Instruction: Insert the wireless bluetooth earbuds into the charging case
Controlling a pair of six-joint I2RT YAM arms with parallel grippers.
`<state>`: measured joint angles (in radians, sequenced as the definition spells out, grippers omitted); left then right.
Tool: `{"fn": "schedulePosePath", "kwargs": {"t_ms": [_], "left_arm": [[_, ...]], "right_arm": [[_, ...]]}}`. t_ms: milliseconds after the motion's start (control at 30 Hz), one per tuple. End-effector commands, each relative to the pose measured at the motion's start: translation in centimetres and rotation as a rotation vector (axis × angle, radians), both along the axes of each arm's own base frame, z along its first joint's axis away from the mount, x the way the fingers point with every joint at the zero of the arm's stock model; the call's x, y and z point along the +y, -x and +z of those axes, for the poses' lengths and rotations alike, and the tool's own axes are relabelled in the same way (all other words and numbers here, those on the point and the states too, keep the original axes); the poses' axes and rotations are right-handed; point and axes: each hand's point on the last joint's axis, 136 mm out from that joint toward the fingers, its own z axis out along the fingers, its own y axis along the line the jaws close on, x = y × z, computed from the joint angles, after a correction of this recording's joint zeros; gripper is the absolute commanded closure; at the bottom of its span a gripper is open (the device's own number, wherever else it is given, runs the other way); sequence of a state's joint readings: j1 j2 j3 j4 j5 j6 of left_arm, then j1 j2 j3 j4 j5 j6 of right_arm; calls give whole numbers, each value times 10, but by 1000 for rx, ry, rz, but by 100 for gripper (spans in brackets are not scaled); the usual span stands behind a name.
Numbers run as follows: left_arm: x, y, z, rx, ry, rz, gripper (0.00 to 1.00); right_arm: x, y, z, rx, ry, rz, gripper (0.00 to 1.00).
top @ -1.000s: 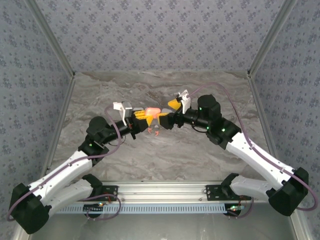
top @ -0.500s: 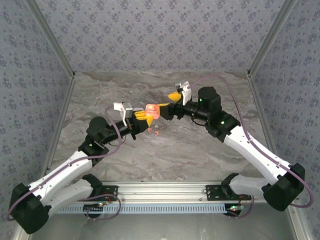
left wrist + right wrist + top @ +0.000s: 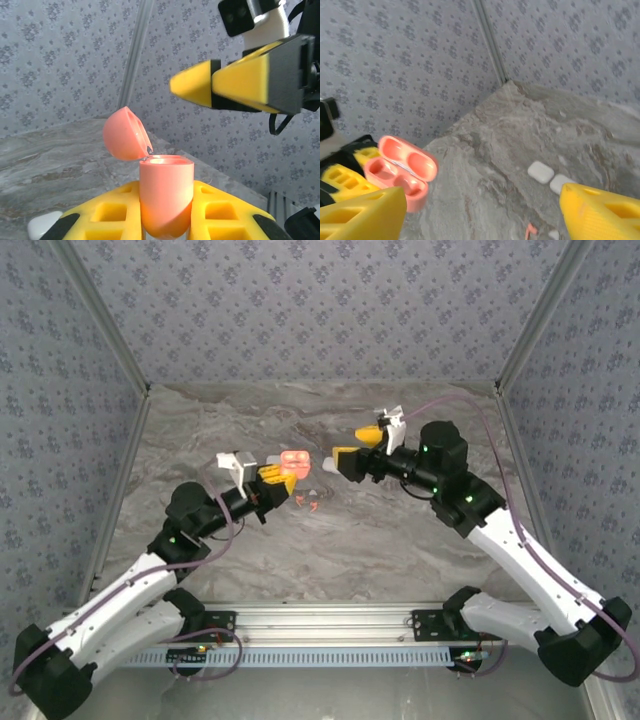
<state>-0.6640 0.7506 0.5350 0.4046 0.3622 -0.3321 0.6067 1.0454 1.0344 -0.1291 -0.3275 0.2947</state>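
My left gripper (image 3: 282, 476) is shut on the coral charging case (image 3: 293, 462) and holds it upright above the table. In the left wrist view the case (image 3: 166, 195) stands between the yellow fingers (image 3: 105, 212) with its lid (image 3: 125, 134) hinged open. My right gripper (image 3: 350, 447) hangs open just right of the case, with nothing between its fingers. Its wrist view looks into the open case (image 3: 400, 172). Coral earbuds (image 3: 311, 503) lie on the marble below the case. One coral earbud (image 3: 530, 231) and a white one (image 3: 553, 233) lie on the marble far below the right gripper's fingers (image 3: 600, 215).
Two small white cases (image 3: 540, 171) (image 3: 561, 183) lie side by side on the marble table (image 3: 400, 540). Patterned walls close the table at the back and both sides, with a metal rail along the near edge (image 3: 330, 615).
My right gripper has drawn back to the right, away from the coral case. The left arm has shifted slightly left with the case, whose lid now stands open.
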Motion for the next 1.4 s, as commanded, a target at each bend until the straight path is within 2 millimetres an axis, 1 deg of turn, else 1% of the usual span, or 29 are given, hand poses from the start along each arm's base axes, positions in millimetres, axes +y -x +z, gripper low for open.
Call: {"fn": "schedulePosePath", "kwargs": {"t_ms": [0, 67, 167, 300, 367, 467, 533, 567, 600, 767, 867, 1067, 1367], "left_arm": [[9, 5, -1, -21, -18, 32, 100], [14, 9, -2, -21, -20, 41, 100], [21, 13, -4, -23, -17, 60, 100], [27, 17, -5, -23, -18, 77, 100], [29, 18, -5, -22, -18, 80, 100], [30, 19, -6, -20, -18, 84, 100], [30, 19, -6, -19, -19, 84, 100], [31, 19, -5, -20, -18, 85, 100], [31, 19, -5, -20, -17, 85, 100], [31, 19, -5, -17, -18, 87, 100], [31, 18, -5, -14, -20, 89, 100], [31, 18, -5, -12, -23, 90, 100], [31, 18, -5, -9, -24, 89, 100]], "right_arm": [[-6, -12, -81, 260, 107, -113, 24], [-2, -16, -114, 349, 174, -150, 28], [8, -22, -154, 439, 267, -181, 33], [26, -28, -199, 535, 372, -193, 41], [36, -31, -215, 565, 417, -188, 46], [46, -37, -236, 596, 480, -195, 54], [50, -40, -250, 624, 508, -209, 58], [58, -46, -247, 618, 496, -207, 59], [61, -49, -250, 624, 498, -210, 59], [73, -56, -276, 669, 544, -201, 59], [80, -58, -286, 687, 554, -189, 58], [79, -56, -301, 704, 600, -195, 56], [82, -51, -317, 729, 629, -184, 58]]}}
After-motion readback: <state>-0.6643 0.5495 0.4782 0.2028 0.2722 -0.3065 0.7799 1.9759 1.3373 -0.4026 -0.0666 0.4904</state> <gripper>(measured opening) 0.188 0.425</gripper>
